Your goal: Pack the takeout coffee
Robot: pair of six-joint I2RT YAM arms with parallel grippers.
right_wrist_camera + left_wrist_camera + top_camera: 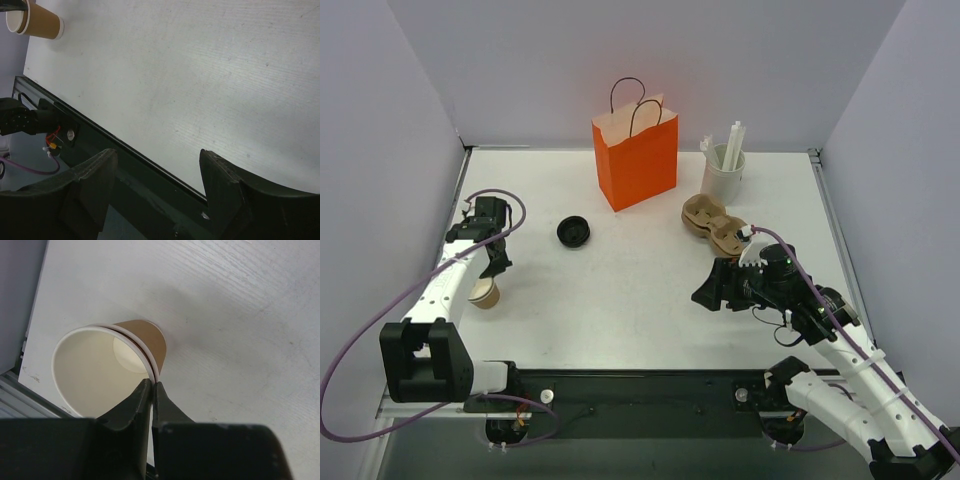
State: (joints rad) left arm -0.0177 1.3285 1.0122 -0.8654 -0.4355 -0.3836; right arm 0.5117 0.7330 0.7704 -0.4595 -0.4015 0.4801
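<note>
While the right gripper (157, 175) hangs open over the table, the left gripper (151, 385) is pinched on the lidless cup's (100, 370) rim, near left. Lid (574, 232) sits well apart, toward the bag (636, 160). Guessing capping's next, so cup and lid need lining up.

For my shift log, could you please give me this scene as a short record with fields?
left hand: shut on the rim of the lidless paper cup
right hand: open, nothing held, over the table
black lid: loose on the table, apart from the cup
orange bag: upright at the far side
cup carrier: right of the bag
</note>
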